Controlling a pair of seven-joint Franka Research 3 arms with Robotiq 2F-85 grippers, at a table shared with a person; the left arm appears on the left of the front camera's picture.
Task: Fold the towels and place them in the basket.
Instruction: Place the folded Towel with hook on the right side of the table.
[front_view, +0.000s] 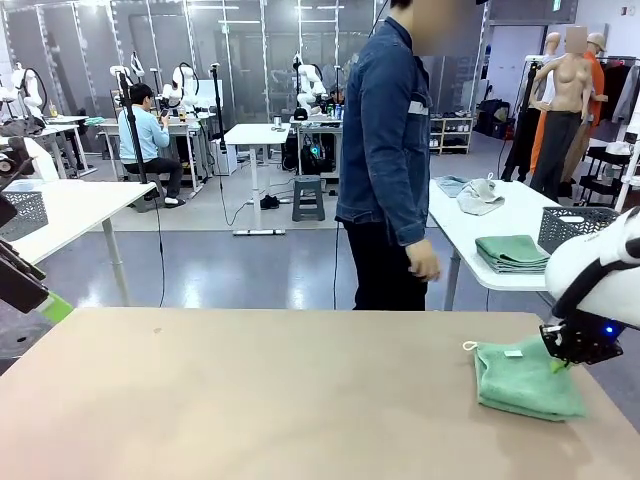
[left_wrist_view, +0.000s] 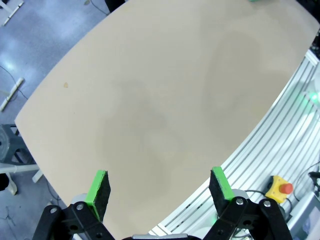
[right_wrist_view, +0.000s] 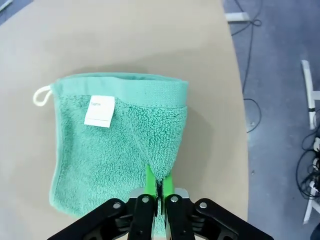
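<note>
Towel (right_wrist_view: 120, 145), mint green, folded, lies flat at the right side of the tan table (front_view: 250, 400), white tag (right_wrist_view: 99, 111) facing up and loop (right_wrist_view: 41, 96) at one corner; right gripper (right_wrist_view: 159, 182) is clenched on a pinch of its top layer, at the edge nearest the wrist. Left gripper (left_wrist_view: 160, 182) has its jaws spread wide, gripping nothing, over the bare table by its left edge. Person (front_view: 385, 150) stands at the far side, hand (front_view: 425, 262) hanging down; behind, a dark mesh basket (front_view: 578, 225) sits on a white table (front_view: 470, 232) just beside a stack of folded green towels (front_view: 512, 252).
</note>
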